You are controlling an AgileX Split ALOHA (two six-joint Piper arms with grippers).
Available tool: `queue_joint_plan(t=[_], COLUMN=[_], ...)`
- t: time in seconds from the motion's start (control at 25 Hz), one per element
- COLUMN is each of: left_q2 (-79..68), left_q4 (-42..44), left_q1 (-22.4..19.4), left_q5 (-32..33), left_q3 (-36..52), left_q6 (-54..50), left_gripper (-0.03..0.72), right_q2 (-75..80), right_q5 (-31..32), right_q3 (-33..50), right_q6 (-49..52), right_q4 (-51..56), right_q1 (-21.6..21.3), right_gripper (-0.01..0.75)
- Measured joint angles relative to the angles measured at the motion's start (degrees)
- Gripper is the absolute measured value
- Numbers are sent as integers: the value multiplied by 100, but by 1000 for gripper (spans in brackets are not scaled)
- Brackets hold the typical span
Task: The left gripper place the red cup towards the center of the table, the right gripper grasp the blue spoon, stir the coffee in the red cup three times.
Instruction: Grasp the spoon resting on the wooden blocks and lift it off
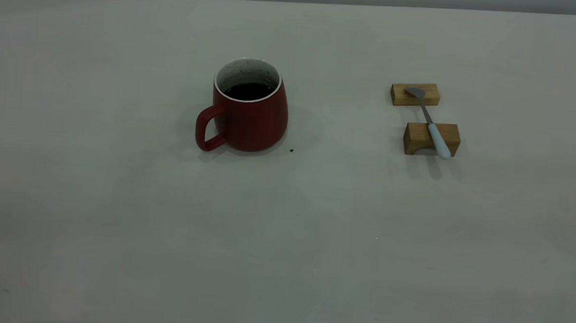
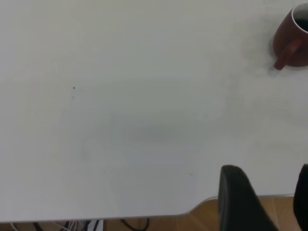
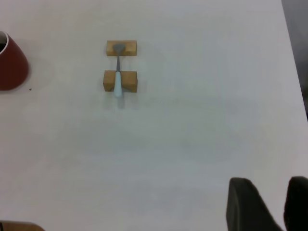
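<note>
Dark red ceramic: the red cup [image 1: 249, 108] stands upright on the table [image 1: 111, 220], left of centre in the exterior view, its loop handle turned toward the camera and to that view's left. The coffee [image 1: 249, 91] sits well below the white rim. A small dark speck [image 1: 291, 150] lies on the table just beside the cup's base.

Well to the right, the blue spoon [image 1: 430, 123] bridges two wooden blocks [image 1: 431, 138]: metal bowl on the far block, pale blue handle across the near block and overhanging its front edge.

Neither arm appears in the exterior view. In the left wrist view, the left gripper [image 2: 267, 199] hangs over the table's near edge, fingers [image 2: 238, 202] apart with nothing between them; the cup is far off at the frame's margin. In the right wrist view, the right gripper [image 3: 272, 207] likewise stands released, fingers [image 3: 248, 207] spread and empty, well apart from the spoon and blocks; the cup's side shows at the frame edge.
</note>
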State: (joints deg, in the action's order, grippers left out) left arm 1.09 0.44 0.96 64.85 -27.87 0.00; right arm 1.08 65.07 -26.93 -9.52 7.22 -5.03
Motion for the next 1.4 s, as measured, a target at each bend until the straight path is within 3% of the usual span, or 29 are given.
queue_joint_plan(t=[0.88, 1.08, 1.4], left_q2=[0, 0, 0], left_q4=[0, 0, 0], left_q1=[0, 0, 0], left_q5=[0, 0, 0], left_q3=[0, 0, 0], left_q6=[0, 0, 0], left_gripper=[355, 355, 355], right_q2=[159, 1539, 4839], right_q5=[5, -364, -1518], right_q3=[-60, -717, -1503], right_q6=[259, 401, 420], right_q4=[117, 36, 114], right_q1=[0, 0, 0], right_gripper=[251, 342, 542])
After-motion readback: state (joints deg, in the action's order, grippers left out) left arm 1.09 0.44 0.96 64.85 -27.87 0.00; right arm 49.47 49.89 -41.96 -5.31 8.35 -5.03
